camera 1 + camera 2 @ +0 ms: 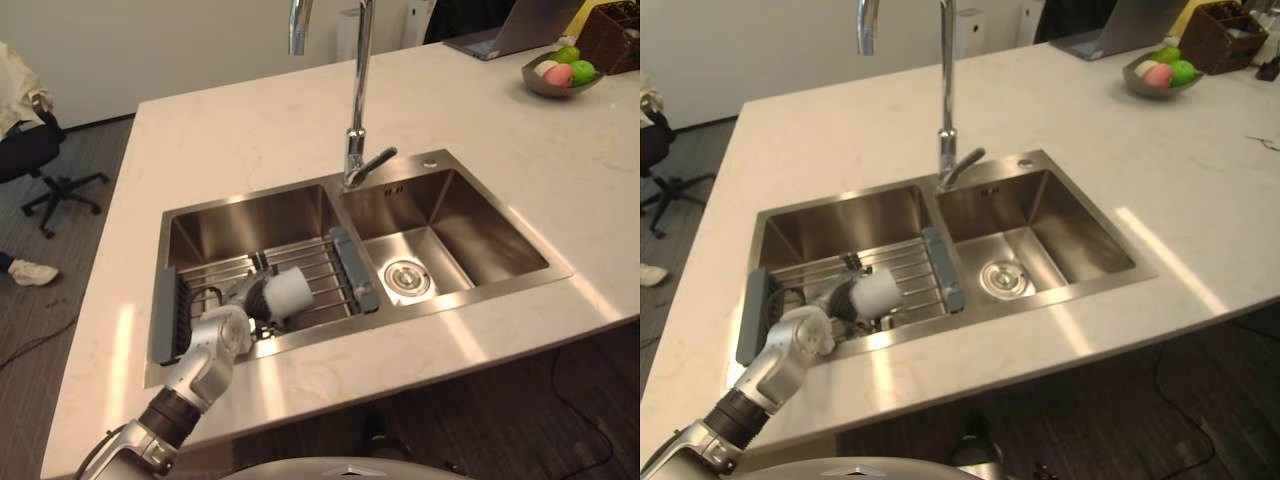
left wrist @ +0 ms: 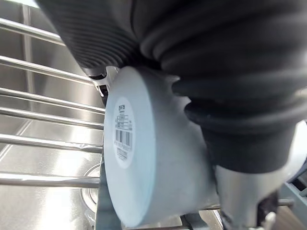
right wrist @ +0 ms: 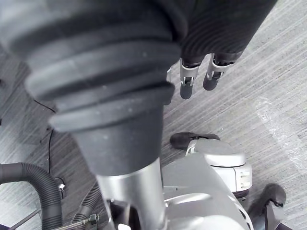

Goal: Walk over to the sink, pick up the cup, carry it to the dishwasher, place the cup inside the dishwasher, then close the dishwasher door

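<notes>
The white cup point(image 1: 288, 293) lies on its side over the wire rack point(image 1: 322, 270) in the left basin of the steel sink point(image 1: 470, 300). My left hand point(image 1: 243, 298) reaches over the counter's front edge into that basin, fingers and thumb open round the cup. In the left wrist view the cup's point(image 2: 158, 158) flat bottom with a barcode label faces the camera, the hand's dark cover pressed against its side and rack bars behind it. My right hand point(image 3: 187, 79) hangs low over the grey floor, fingers straight and holding nothing.
A tall faucet point(image 1: 357, 100) stands behind the divider between the basins. The right basin has a drain point(image 1: 406, 279). A fruit bowl point(image 1: 562, 72) and a laptop point(image 1: 510, 30) sit at the far right of the counter. An office chair point(image 1: 40, 170) and a person's shoe point(image 1: 30, 272) are at the left.
</notes>
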### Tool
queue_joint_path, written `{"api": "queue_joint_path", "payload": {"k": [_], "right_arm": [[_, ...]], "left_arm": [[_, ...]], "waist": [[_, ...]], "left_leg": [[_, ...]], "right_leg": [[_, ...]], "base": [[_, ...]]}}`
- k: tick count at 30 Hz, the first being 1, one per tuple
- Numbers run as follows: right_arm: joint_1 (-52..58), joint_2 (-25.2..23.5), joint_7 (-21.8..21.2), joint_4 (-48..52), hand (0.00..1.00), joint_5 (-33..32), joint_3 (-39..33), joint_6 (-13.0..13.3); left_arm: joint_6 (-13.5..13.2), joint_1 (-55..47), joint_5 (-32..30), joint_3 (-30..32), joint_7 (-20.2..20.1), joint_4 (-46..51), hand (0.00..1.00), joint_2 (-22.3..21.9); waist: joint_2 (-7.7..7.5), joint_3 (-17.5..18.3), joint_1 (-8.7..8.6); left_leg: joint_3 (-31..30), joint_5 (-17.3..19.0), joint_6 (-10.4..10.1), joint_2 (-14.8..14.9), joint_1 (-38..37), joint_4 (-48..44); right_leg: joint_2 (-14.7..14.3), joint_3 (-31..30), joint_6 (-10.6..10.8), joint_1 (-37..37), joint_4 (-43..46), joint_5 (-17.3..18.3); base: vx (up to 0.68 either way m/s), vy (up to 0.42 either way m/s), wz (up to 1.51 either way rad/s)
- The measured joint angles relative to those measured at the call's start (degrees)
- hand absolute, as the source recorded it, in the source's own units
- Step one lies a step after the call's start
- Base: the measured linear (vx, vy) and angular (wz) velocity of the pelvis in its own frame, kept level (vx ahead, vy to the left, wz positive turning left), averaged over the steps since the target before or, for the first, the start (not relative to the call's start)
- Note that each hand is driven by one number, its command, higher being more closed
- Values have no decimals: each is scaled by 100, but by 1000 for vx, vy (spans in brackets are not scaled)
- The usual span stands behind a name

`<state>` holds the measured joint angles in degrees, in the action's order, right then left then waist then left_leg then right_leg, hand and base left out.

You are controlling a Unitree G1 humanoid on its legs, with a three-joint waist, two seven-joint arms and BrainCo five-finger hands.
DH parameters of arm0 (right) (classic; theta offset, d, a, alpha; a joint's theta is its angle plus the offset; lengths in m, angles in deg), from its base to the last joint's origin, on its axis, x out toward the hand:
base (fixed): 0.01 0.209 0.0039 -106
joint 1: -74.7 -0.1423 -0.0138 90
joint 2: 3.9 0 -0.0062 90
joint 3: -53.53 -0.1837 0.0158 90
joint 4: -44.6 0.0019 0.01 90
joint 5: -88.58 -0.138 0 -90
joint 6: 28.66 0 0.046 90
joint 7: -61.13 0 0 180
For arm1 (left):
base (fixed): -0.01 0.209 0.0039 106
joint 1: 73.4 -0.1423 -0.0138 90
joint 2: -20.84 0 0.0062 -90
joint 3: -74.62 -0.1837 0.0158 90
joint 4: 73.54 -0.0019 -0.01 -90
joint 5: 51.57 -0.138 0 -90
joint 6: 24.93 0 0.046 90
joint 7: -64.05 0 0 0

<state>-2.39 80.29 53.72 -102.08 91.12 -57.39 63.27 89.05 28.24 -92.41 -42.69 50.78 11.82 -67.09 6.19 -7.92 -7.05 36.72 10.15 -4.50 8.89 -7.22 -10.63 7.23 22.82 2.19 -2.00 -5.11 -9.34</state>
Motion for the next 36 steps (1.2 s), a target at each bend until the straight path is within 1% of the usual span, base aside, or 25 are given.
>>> {"api": "queue_joint_path", "payload": {"k": [2,4,7,9,10,13,14,15,16,17,19,20,21,22,23,25,26,28,29,32,34,36], "right_arm": [[-1,2,-8,0,0,0,0,-1],[-6,9,-15,2,0,0,0,-46],[-18,8,-23,4,0,1,1,-61],[-27,6,-24,9,0,1,1,-62],[-31,6,-27,13,0,2,1,-65],[-32,5,-36,44,0,2,2,-103],[-31,10,-65,58,0,2,2,-120],[-31,10,-70,58,0,2,1,-122],[-30,9,-77,58,0,1,1,-121],[-30,9,-78,58,0,1,1,-120],[-31,5,-79,63,0,0,-2,-106],[-30,2,-79,63,0,0,-3,-102],[-30,2,-79,63,0,-1,-5,-94],[-23,-5,-79,57,0,-2,-14,-84],[-23,-5,-79,56,0,-3,-17,-82],[-20,-5,-79,54,0,-3,-16,-41],[-19,-11,-79,53,0,-5,-20,-36],[-16,-59,-76,42,0,-12,-88,-25],[-18,-59,-75,16,0,-12,-101,-24],[-5,-59,-61,-45,0,-11,-123,38],[70,-77,-52,-61,0,-11,-188,53],[109,-125,8,-62,0,-11,-235,71]], "left_arm": [[-2,52,-39,1,-149,-37,100,-2],[-40,119,-138,-9,-405,-65,100,-1],[-99,164,-247,-30,-524,-68,100,-2],[-154,227,-451,-39,-713,-79,100,-3],[-160,286,-457,-47,-779,-107,100,-2],[-210,331,-450,-61,-777,-164,100,-2],[-263,323,-420,-109,-601,-212,100,-3],[-293,316,-414,-132,-524,-224,100,-2],[-344,299,-320,-203,-290,-267,100,-4],[-356,293,-300,-203,-236,-272,100,-4],[-412,201,-64,-212,175,-280,100,-22],[-414,174,46,-209,296,-283,100,-23],[-441,96,270,-202,578,-287,100,-24],[-511,20,598,-143,995,-282,100,-28],[-517,18,653,-131,1053,-287,100,-26],[-652,-147,1041,89,1791,-440,100,-130],[-681,-204,1079,142,1939,-445,100,-165],[-799,-307,1376,279,2329,-378,100,-231],[-827,-344,1474,322,2437,-314,100,-241],[-910,-508,1897,736,2797,40,100,-275],[-989,-525,2167,1048,3079,296,100,-372],[-1188,-514,2402,1457,3474,692,100,-507]], "waist": [[9,-3,-3],[18,-6,-17],[21,-8,-52],[24,-10,-77],[25,-12,-86],[26,-14,-90],[27,-18,-92],[27,-21,-91],[20,-26,-91],[18,-27,-91],[-8,-51,-99],[-5,-53,-99],[-9,-51,-99],[-15,-50,-84],[-17,-50,-82],[-10,-60,-92],[-12,-62,-90],[-28,-67,-77],[-33,-70,-66],[-49,-78,7],[-59,-77,44],[-89,-76,90]], "left_leg": [[-1,-15,-12,4,-23,37],[1,-35,-31,1,-98,108],[0,-60,-47,-6,-135,173],[1,-73,-51,-5,-180,188],[0,-78,-52,-2,-180,193],[0,-80,-56,2,-181,193],[-3,-80,-58,2,-181,193],[-6,-80,-58,2,-181,193],[-19,-81,-59,1,-181,193],[-22,-82,-60,2,-180,193],[-44,-85,-67,4,-173,207],[-52,-86,-69,4,-172,215],[-61,-94,-83,1,-174,246],[-80,-107,-98,-5,-176,286],[-85,-108,-99,-4,-175,288],[-99,-139,-89,-2,-167,329],[-110,-157,-83,-6,-175,358],[-219,-238,-36,-19,-176,384],[-231,-249,-34,-25,-177,401],[-235,-287,-27,-49,-209,484],[-274,-312,-3,-77,-194,508],[-347,-355,32,-121,-199,558]], "right_leg": [[-17,1,10,-8,0,-13],[-38,1,19,-39,0,6],[-46,9,28,-54,0,26],[-55,10,28,-55,0,30],[-60,11,28,-53,0,30],[-64,13,29,-55,-1,30],[-63,17,25,-57,-1,34],[-63,19,24,-58,-1,36],[-61,33,14,-68,-1,45],[-61,38,14,-71,-1,46],[-62,101,11,-108,-2,103],[-64,108,1,-108,-2,119],[-66,119,2,-106,-2,125],[-72,132,4,-106,-2,131],[-75,137,5,-106,-2,132],[-94,158,4,-103,0,114],[-99,171,7,-103,0,116],[-100,288,20,-120,2,111],[-100,298,22,-125,2,113],[-102,311,25,-131,4,115],[-74,307,25,-132,20,115],[-44,338,31,-165,33,109]], "base": [[0,0,0],[-1,17,0],[2,24,0],[0,19,0],[-9,30,-1],[-17,25,0],[-28,35,1],[-36,42,3],[-25,29,3],[-33,35,4],[-36,31,3],[0,0,0],[-4,36,2],[0,0,0],[0,0,0],[18,15,1],[52,32,9],[62,50,22],[47,58,16],[16,66,3],[-15,72,10],[-39,75,17]]}}
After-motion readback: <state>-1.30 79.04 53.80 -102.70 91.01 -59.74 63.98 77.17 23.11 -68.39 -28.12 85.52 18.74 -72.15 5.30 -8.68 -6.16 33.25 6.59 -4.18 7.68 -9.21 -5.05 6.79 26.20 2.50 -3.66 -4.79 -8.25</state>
